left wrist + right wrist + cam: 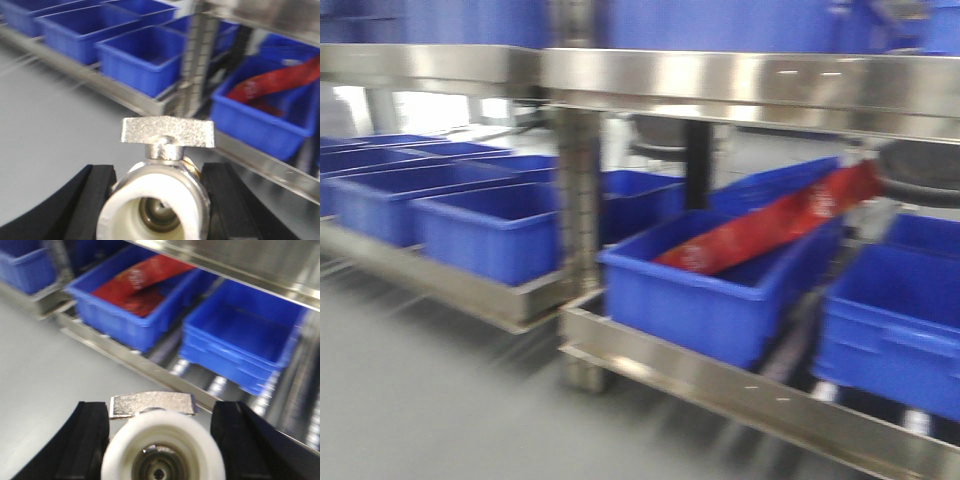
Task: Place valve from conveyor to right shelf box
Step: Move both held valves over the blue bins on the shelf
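Note:
In the left wrist view my left gripper (159, 171) is shut on a silver valve (155, 200) with a white-taped open end and a flat T-handle on top; black fingers (95, 200) press both its sides. In the right wrist view my right gripper (160, 409) is shut on a second valve (162, 442) of the same kind, held between black fingers (90, 440). Both are held above grey floor, facing steel shelves of blue boxes. A blue box (235, 347) lies ahead right of the right gripper. The conveyor is out of view. Neither gripper shows in the front view.
A blue box (710, 300) holding a red packet (780, 225) sits on the low steel shelf (720, 385); it also shows in both wrist views (260, 120) (120, 320). More blue boxes (490, 235) stand left of the steel post (580, 200). An upper shelf (720, 85) overhangs.

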Controlling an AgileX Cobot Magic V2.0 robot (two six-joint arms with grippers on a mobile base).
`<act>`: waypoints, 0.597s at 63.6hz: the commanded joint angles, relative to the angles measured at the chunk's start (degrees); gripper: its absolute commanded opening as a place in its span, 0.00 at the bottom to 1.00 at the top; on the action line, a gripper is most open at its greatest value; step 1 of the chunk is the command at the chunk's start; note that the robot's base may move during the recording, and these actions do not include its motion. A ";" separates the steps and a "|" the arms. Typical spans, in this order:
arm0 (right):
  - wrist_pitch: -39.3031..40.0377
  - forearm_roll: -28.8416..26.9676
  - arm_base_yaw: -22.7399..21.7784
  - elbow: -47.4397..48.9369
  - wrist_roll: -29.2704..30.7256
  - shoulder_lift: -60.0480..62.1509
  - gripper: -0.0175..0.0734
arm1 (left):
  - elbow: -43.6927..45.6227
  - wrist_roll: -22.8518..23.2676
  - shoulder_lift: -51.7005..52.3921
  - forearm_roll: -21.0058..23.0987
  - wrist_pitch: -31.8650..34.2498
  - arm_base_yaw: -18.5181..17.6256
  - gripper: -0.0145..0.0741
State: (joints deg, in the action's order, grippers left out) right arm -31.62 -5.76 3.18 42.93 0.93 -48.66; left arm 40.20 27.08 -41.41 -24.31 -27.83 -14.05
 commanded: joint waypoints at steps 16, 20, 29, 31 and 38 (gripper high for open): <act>3.84 0.47 -0.09 0.59 0.14 0.68 0.01 | 0.29 0.51 0.42 -0.39 2.83 0.13 0.04; 3.84 0.47 -0.09 0.59 0.14 0.68 0.01 | 0.29 0.51 0.42 -0.39 2.83 0.13 0.04; 3.84 0.47 -0.09 0.59 0.14 0.68 0.01 | 0.29 0.51 0.42 -0.39 2.83 0.13 0.04; 3.84 0.47 -0.09 0.59 0.14 0.68 0.01 | 0.29 0.51 0.42 -0.39 2.83 0.13 0.04; 3.84 0.47 -0.09 0.59 0.14 0.68 0.01 | 0.29 0.51 0.42 -0.39 2.83 0.13 0.04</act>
State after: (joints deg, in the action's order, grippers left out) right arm -31.62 -5.76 3.18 42.93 0.93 -48.66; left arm 40.20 27.08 -41.41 -24.31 -27.72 -14.05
